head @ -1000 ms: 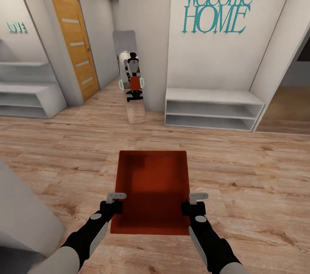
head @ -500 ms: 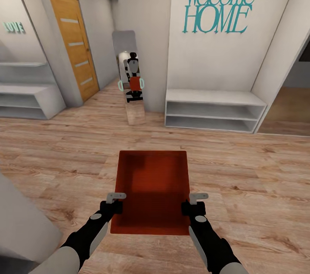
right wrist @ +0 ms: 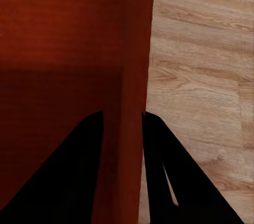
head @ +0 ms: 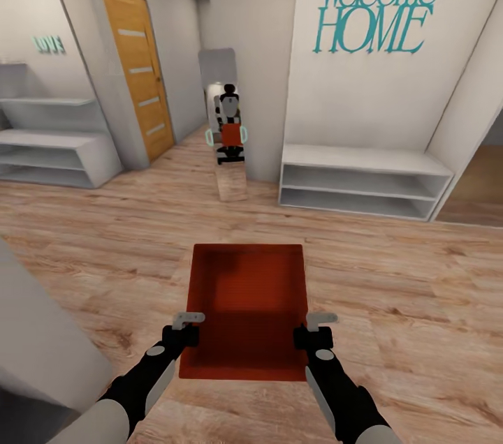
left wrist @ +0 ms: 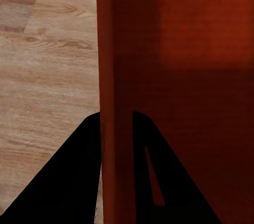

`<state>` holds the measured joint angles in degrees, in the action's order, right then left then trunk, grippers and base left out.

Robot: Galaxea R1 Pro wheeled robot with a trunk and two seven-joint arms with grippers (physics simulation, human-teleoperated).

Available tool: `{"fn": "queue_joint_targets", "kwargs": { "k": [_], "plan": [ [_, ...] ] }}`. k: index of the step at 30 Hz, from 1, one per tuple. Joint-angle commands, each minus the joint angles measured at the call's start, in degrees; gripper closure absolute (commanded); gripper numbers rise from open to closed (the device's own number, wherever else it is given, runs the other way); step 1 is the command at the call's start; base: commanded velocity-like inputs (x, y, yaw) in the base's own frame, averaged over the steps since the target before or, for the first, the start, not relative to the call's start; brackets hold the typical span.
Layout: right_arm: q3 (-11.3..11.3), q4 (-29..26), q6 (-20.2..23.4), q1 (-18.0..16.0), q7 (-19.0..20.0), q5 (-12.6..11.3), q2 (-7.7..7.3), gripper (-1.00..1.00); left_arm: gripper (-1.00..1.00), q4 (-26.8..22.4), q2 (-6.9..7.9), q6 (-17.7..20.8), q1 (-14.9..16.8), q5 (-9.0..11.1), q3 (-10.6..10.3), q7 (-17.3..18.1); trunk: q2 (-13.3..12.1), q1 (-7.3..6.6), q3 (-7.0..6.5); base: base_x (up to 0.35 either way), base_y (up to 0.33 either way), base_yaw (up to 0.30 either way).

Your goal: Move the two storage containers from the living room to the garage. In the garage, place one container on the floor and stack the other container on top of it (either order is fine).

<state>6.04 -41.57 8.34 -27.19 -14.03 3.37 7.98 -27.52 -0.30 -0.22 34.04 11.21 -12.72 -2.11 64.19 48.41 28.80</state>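
The left gripper (head: 187, 332) and right gripper (head: 312, 332) each still pinch a side wall of the orange-red lidless rectangular bin (head: 248, 304), low centre. The view has swung left, so the teal "Welcome HOME" lettering (head: 374, 9) sits farther toward upper right.

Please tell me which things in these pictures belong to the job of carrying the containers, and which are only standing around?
Belong to the job:
- storage container, orange-red, carried above the wood floor
- left gripper, clamped on its left wall
- right gripper, clamped on its right wall

Only standing around:
- wooden door
- mirror
- white shelf bench
- "Welcome HOME" lettering
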Motion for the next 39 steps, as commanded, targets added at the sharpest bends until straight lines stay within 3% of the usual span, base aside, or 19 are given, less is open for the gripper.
{"fn": "queue_joint_targets", "kwargs": {
  "k": [1, 8, 39],
  "plan": [
    [2.68, 0.0, 0.45, 0.03, 0.18, -0.38, 0.72, 1.0, 1.0, -0.07, -0.23, -0.04, 0.06, 0.39, -0.38, 0.44, 0.04, 0.0, 0.08, 0.0, 0.0, 0.271],
    [2.66, 0.0, 0.45, 0.03, 0.23, -0.38, 0.72, 1.0, 1.0, -0.07, -0.23, -0.02, 0.06, 0.22, -0.38, 0.46, 0.04, 0.0, 0.15, 0.057, 0.0, 0.101],
    [2.73, 0.0, 0.37, 0.03, 0.18, -0.38, 0.76, 1.0, 1.0, -0.07, -0.23, 0.05, 0.06, 0.18, -0.38, 0.51, 0.04, 0.0, 0.15, 0.334, 0.0, 0.001]
  ]
}}
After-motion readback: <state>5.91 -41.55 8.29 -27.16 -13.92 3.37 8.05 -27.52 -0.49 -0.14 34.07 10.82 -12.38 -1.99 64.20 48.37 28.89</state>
